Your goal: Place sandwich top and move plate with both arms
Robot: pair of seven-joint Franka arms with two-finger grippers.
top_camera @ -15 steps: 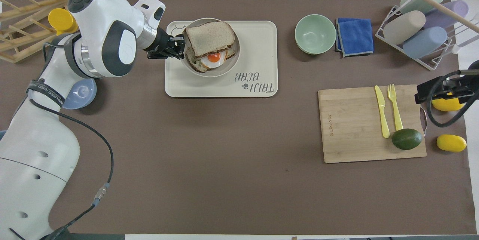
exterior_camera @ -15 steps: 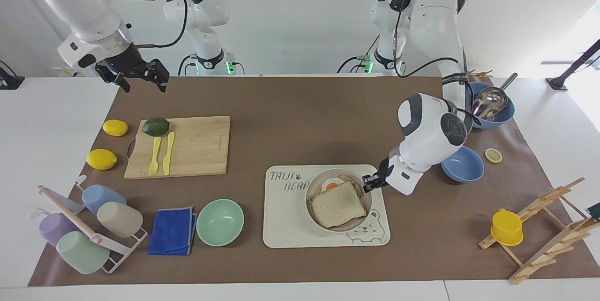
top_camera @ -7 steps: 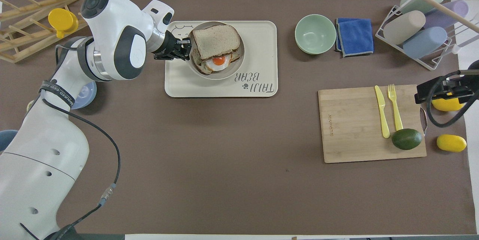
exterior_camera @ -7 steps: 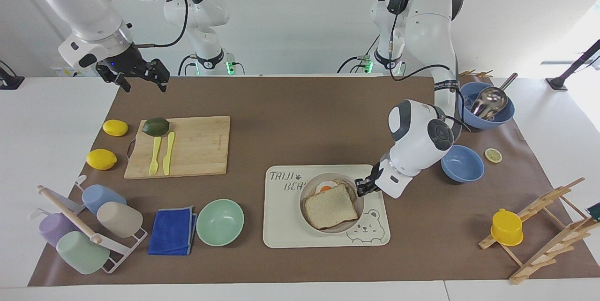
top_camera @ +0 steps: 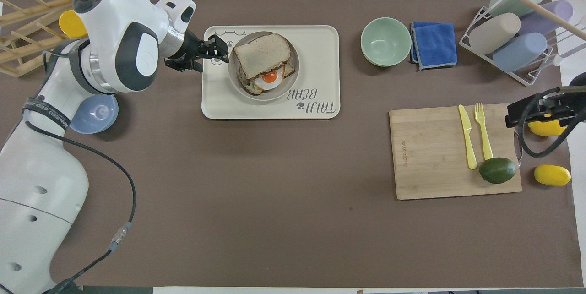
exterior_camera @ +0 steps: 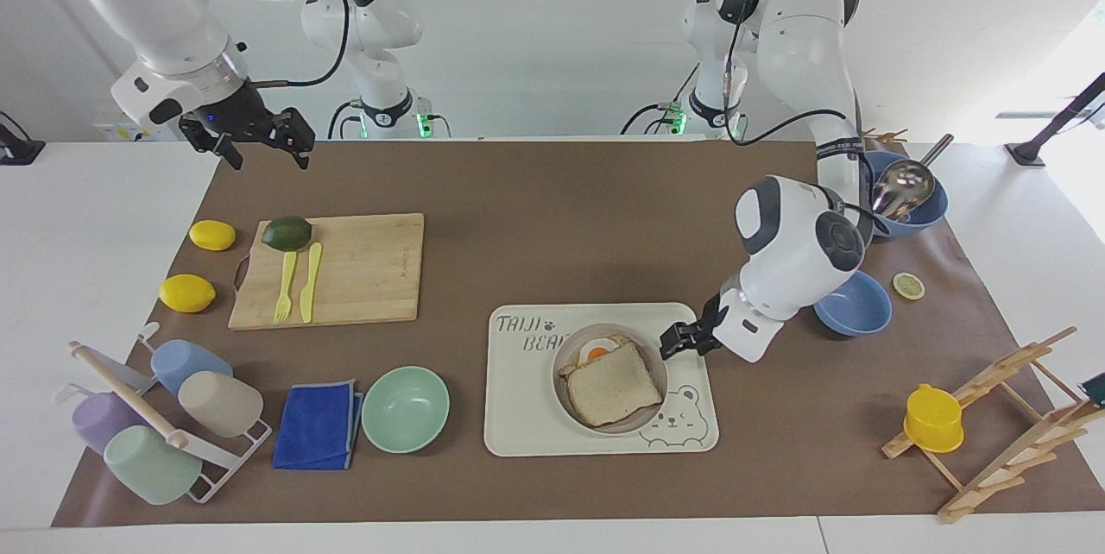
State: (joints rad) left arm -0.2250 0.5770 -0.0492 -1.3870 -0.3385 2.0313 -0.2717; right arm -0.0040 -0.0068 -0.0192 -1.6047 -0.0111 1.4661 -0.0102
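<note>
The sandwich top (exterior_camera: 615,383) is a plain bread slice that lies on the egg-topped toast (exterior_camera: 599,353) in the round beige-grey plate (exterior_camera: 565,403). The plate stands on the cream bear tray (exterior_camera: 518,416). My left gripper (exterior_camera: 675,340) is open and empty. It is well above the tray, just clear of the plate's rim on the side toward the left arm's end. The overhead view shows the same: the left gripper (top_camera: 219,51), the plate (top_camera: 290,82), the sandwich top (top_camera: 262,54). My right gripper (exterior_camera: 259,146) is open and waits high above the lemons.
A mint-green bowl (exterior_camera: 405,409) and a blue cloth (exterior_camera: 318,424) lie beside the tray. A cutting board (exterior_camera: 363,269) holds an avocado, a fork and a knife. Two blue bowls (exterior_camera: 853,304) sit under the left arm. A cup rack (exterior_camera: 164,424) and a wooden rack (exterior_camera: 1001,416) stand at the table's ends.
The left gripper lowered the plate onto the tray. It has since let go of the rim and drawn back. The right arm barely moved.
</note>
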